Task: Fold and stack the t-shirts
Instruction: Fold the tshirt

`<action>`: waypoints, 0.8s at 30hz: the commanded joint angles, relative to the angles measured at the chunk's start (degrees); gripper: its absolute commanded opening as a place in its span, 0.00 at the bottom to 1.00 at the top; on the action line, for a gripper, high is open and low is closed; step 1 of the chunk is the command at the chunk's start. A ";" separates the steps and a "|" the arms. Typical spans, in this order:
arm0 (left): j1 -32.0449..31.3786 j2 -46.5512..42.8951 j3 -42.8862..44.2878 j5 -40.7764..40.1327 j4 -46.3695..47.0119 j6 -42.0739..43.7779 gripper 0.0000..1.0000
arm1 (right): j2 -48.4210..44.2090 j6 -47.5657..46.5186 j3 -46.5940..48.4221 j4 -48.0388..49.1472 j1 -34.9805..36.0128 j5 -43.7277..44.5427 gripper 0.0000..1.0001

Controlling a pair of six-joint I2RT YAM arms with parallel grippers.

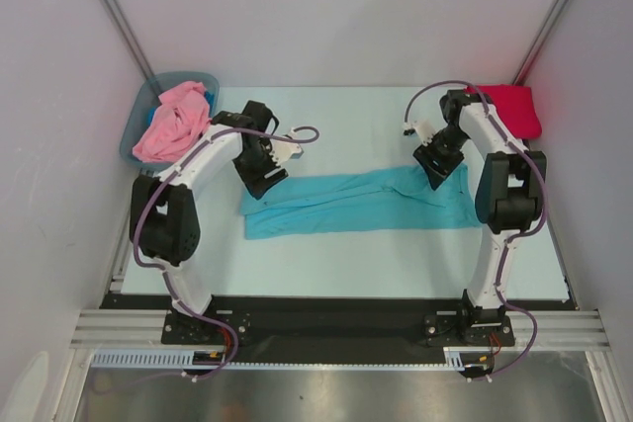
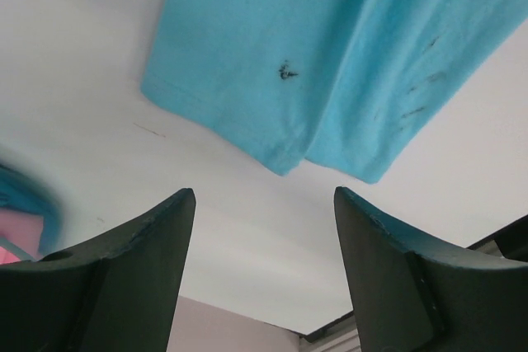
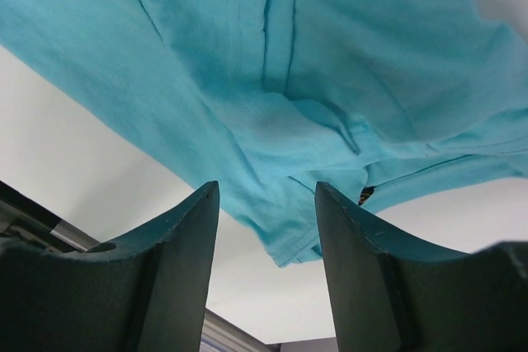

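Top external view showed the teal t-shirt (image 1: 356, 203) lying as a long, narrow band across the bench (image 1: 346, 259), one end just below the left tool (image 1: 265, 177) and the other under the right tool (image 1: 435, 173). The pink t-shirt (image 1: 173, 124) was heaped in the bin (image 1: 188, 76) behind and outboard of the left tool, and the red t-shirt (image 1: 514, 108) lay folded behind the right tool. Left wrist view had the jaws spread wide with nothing between them. The shirt's hem corner lay ahead of them on bare bench, apart from both tips. Right wrist view had the jaws also parted and pinching nothing, with the bunched collar end of the shirt directly ahead and partly beneath them. The risk from here seemed to be an uneven pick. The left tool might close short of the hem and catch nothing, or take only the top layer. The right tool might grab a loose wad of folds. Either would likely skew the band as the ends were brought together.
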 commanded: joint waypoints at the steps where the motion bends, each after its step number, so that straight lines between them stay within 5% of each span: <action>1: -1.34 -2.80 -0.41 -2.80 -2.97 1.52 0.74 | -3.89 0.24 -2.37 2.92 -1.40 -1.44 0.56; 12: -2.66 -7.99 -6.73 -2.36 5.98 2.05 0.70 | -2.83 6.13 -0.62 2.14 -1.76 -1.45 0.55; 24: -5.65 -7.02 -17.98 -0.77 17.31 -7.44 0.64 | -3.54 7.44 5.18 3.45 -5.79 -2.15 0.56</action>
